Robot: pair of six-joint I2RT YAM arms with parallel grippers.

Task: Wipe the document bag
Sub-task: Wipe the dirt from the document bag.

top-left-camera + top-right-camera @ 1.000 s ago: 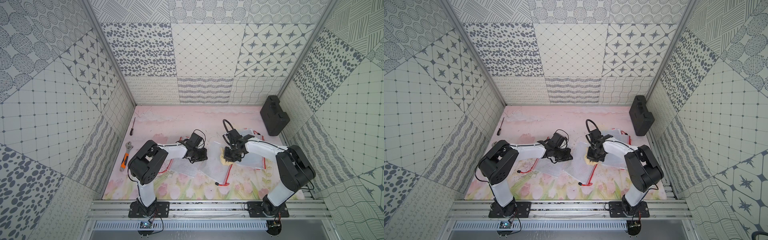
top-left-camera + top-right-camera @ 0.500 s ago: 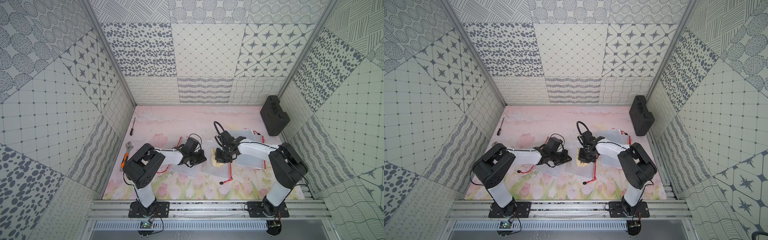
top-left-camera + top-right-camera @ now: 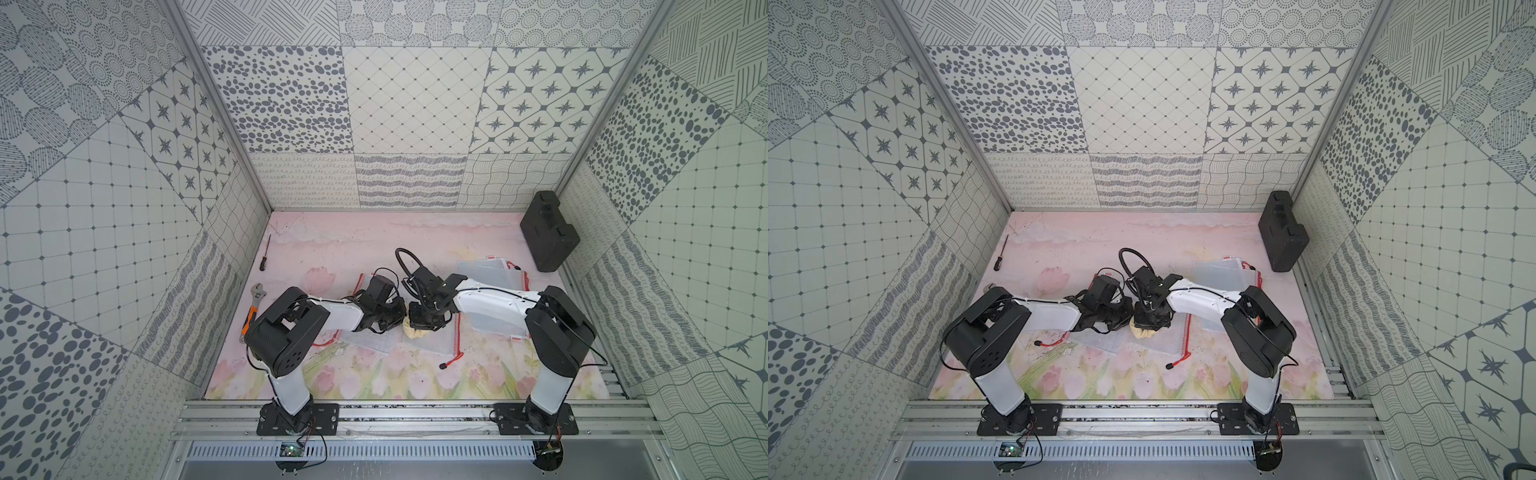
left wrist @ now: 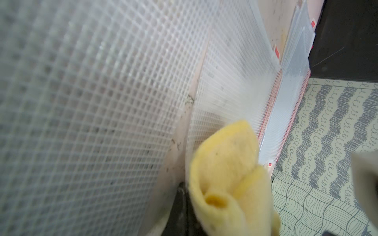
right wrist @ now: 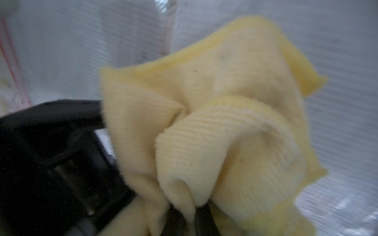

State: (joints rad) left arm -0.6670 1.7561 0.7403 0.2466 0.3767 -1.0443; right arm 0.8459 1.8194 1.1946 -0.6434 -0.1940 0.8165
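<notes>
Two clear mesh document bags lie side by side mid-table in both top views. My right gripper (image 3: 424,323) (image 3: 1148,322) is shut on a crumpled yellow cloth (image 3: 419,332) (image 5: 214,114). It presses the cloth onto the left edge of the document bag (image 3: 440,344) (image 3: 1167,341) that has a red zipper. My left gripper (image 3: 391,318) (image 3: 1121,318) is shut and rests tip-down at the left edge of the same bag, right beside the cloth (image 4: 225,173). Only a dark finger (image 4: 180,208) of it shows in the left wrist view.
A stack of further mesh bags (image 3: 490,272) lies behind the right arm. A black case (image 3: 548,235) stands in the back right corner. By the left wall are a screwdriver (image 3: 264,257) and an orange-handled wrench (image 3: 249,322).
My right gripper has dragged the yellow cloth leftward across the red-zippered bag to its left edge. The left arm has shifted slightly toward the front, its gripper still down at the edge of the same bag.
</notes>
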